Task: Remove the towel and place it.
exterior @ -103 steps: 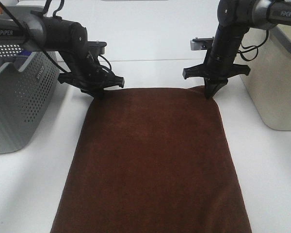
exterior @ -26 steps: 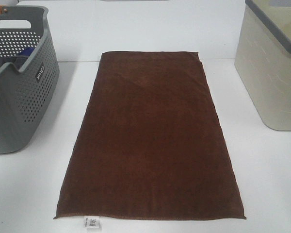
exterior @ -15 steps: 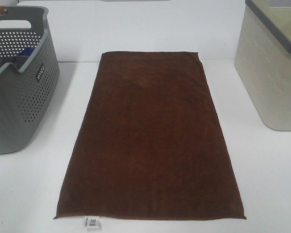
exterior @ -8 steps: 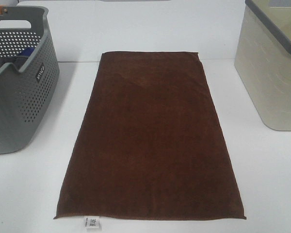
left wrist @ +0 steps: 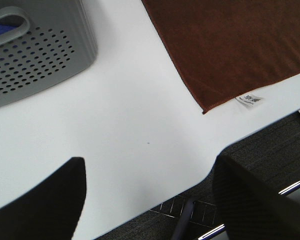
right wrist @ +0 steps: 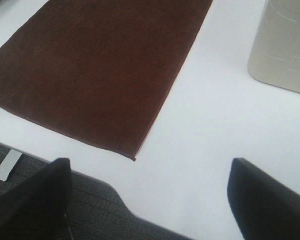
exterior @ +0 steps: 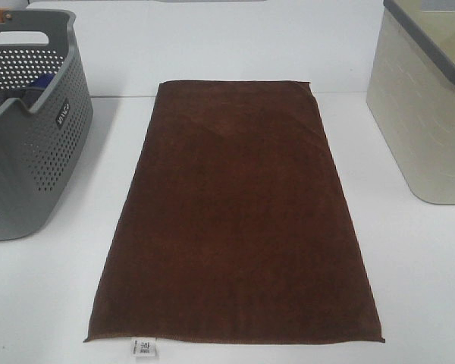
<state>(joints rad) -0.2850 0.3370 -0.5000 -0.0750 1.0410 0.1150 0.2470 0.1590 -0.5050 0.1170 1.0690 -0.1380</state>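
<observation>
Left gripper [left wrist: 147, 200]: jaws spread wide, empty, hanging over the near table edge. Right gripper [right wrist: 150, 197]: likewise wide and empty, above the near right edge. The towel [exterior: 235, 212] lies flat and unwrinkled on the table [exterior: 409, 273], between the grey basket [exterior: 30, 121] on the left and the beige bin [exterior: 428, 106] on the right, touching neither. Placement appears complete. Keep both arms clear of the cloth; avoid dragging its near corners or white tag [exterior: 144, 348].
</observation>
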